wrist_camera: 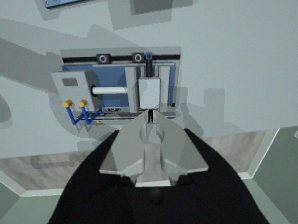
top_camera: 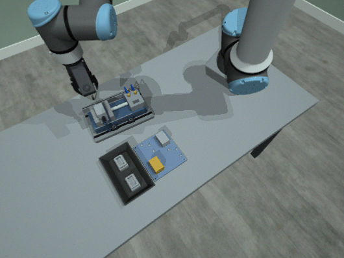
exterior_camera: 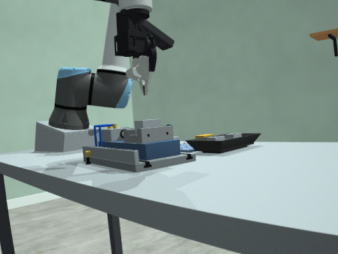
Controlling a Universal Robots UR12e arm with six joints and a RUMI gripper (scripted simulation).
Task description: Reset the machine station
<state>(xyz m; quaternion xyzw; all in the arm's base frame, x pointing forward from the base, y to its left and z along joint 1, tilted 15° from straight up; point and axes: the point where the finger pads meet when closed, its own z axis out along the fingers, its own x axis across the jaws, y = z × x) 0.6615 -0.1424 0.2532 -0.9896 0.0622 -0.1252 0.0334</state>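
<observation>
My gripper (top_camera: 94, 98) (exterior_camera: 145, 94) (wrist_camera: 150, 110) is shut and empty above the vise's rear side. A gray blank (top_camera: 99, 109) (exterior_camera: 147, 123) (wrist_camera: 150, 92) lies between the jaws, its top above the fixed jaw (wrist_camera: 165, 87). Its long side appears against that jaw and its short end at the work stop (wrist_camera: 149, 68); exact contact and the bars are hidden. Two pocketed parts (top_camera: 121, 163) (top_camera: 132, 182) lie flat, pocket up, in the black tray (top_camera: 142, 166) (exterior_camera: 207, 146). A gray blank (top_camera: 162, 139) and a brass blank (top_camera: 156, 164) (exterior_camera: 204, 136) lie on the infeed plate (top_camera: 172, 159); pins beneath are hidden.
The hosed jaw block (top_camera: 135, 99) (wrist_camera: 74, 89) carries blue hoses and brass fittings at the other end of the vise. Tray and infeed plate sit side by side in front of the vise. The robot base (exterior_camera: 49, 136) stands on the same table (top_camera: 58, 181).
</observation>
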